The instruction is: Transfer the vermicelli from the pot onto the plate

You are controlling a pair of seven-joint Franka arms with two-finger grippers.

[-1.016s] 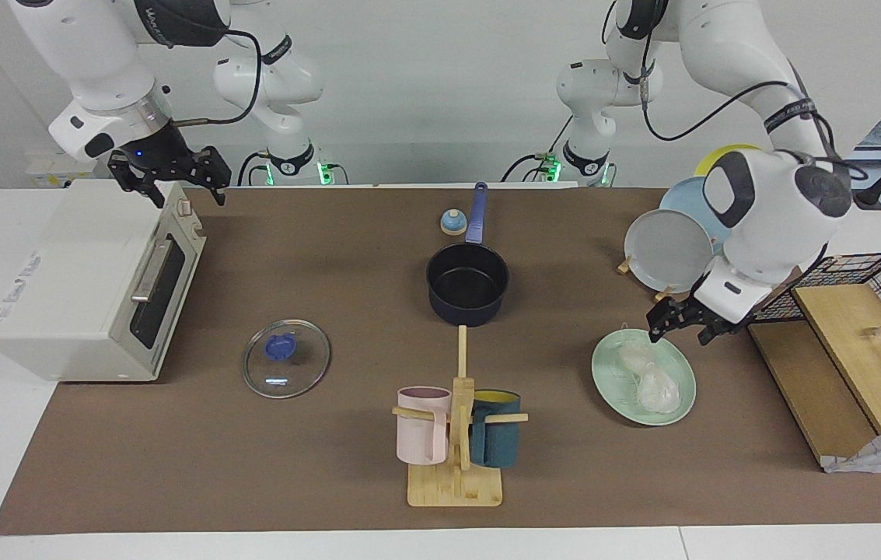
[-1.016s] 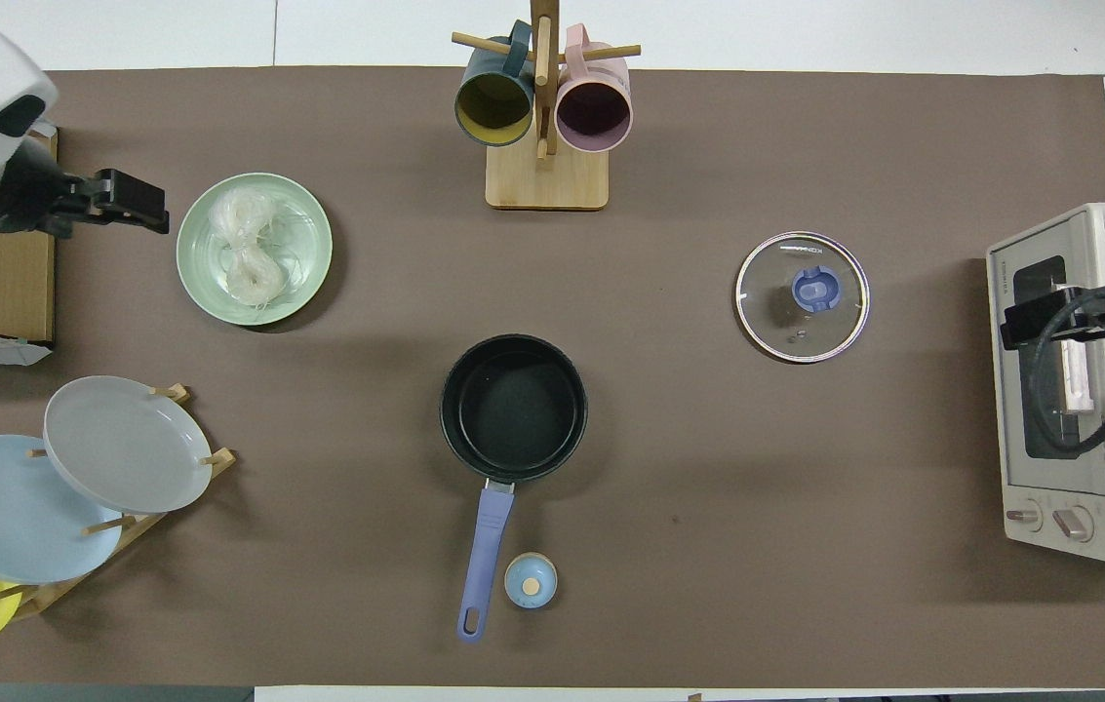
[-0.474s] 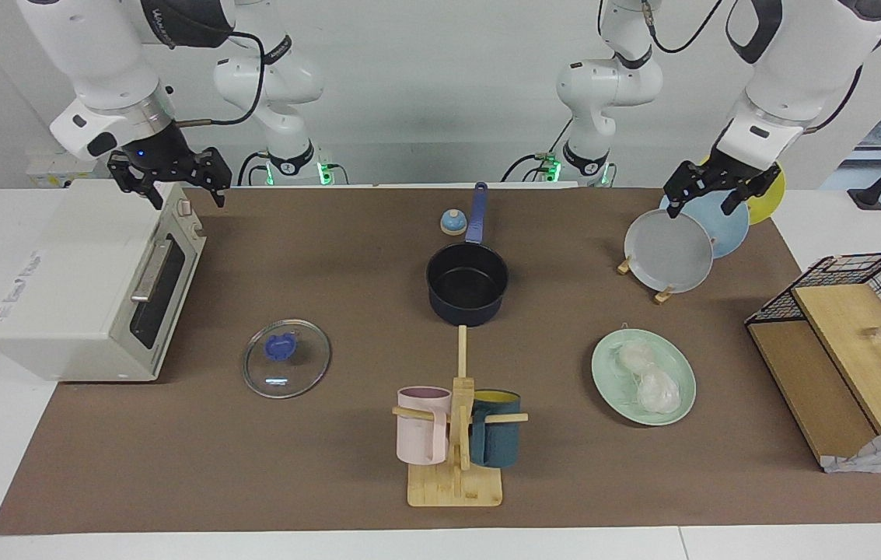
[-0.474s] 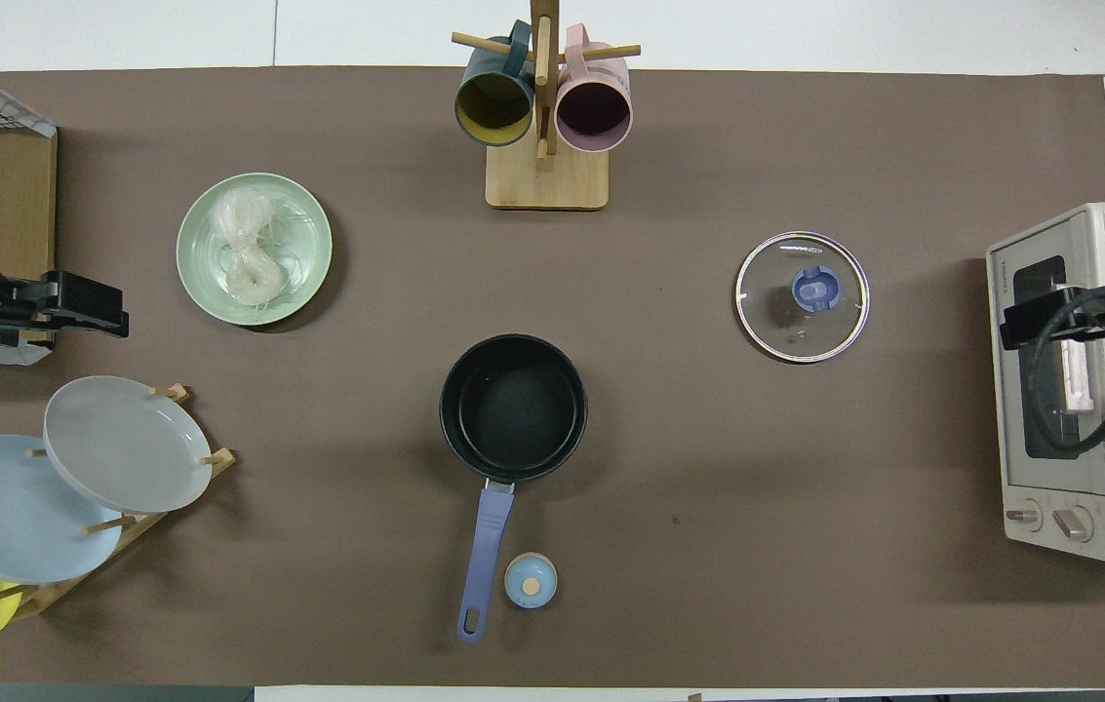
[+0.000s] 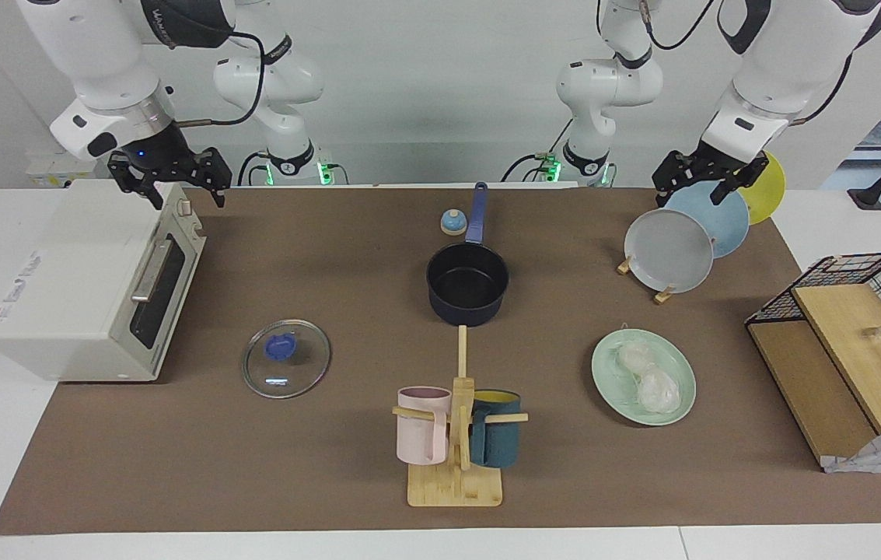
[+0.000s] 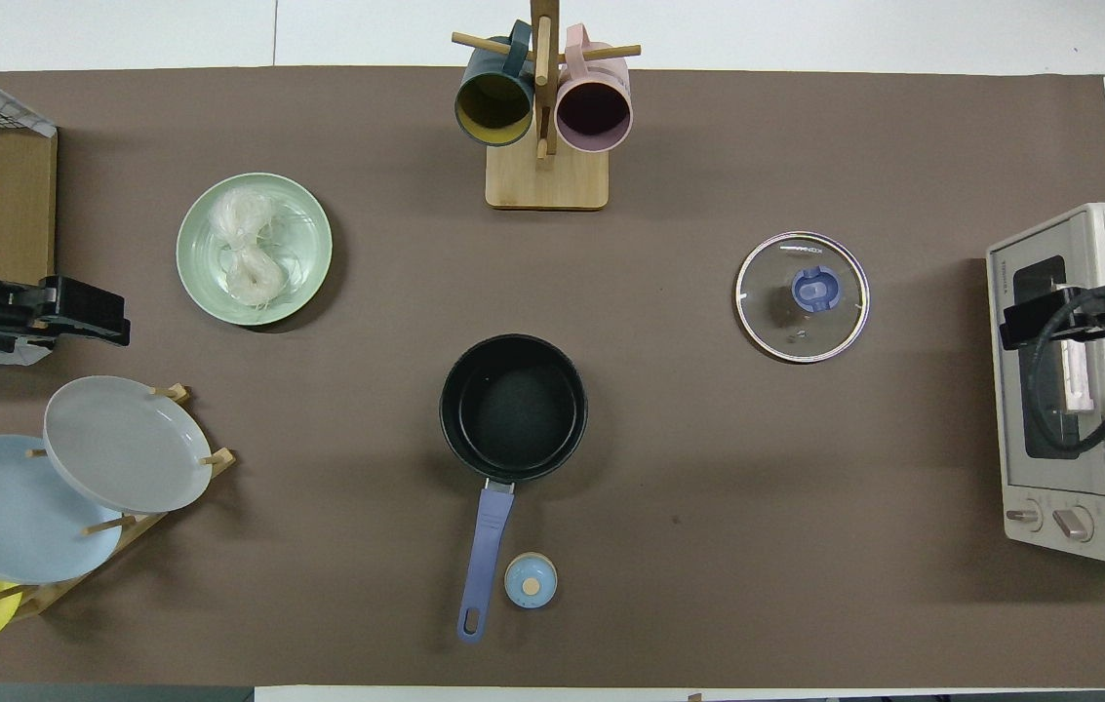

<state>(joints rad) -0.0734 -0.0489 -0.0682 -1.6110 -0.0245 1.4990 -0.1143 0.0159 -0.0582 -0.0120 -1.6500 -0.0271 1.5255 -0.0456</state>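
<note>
Two whitish clumps of vermicelli [image 5: 648, 379] lie on the mint-green plate [image 5: 605, 375] toward the left arm's end of the table. They also show in the overhead view [image 6: 245, 253] on the plate [image 6: 314, 234]. The navy pot [image 5: 467, 284] stands mid-table with a bare black inside [image 6: 513, 408], its blue handle pointing toward the robots. My left gripper [image 5: 692, 189] [image 6: 113, 327] is open and empty, high over the plate rack. My right gripper [image 5: 173, 191] waits open over the toaster oven [image 6: 1006, 328].
A toaster oven [image 5: 90, 280] stands at the right arm's end. A glass lid [image 5: 286, 358] lies beside it. A mug rack [image 5: 456, 435] stands farther from the robots than the pot. A plate rack [image 5: 669, 249], a small blue bell [image 5: 452, 222] and a wire basket [image 5: 860, 311] are also there.
My left gripper has left the mint-green plate, risen and drawn back over the plate rack. The vermicelli stays on the plate. The right arm has not moved.
</note>
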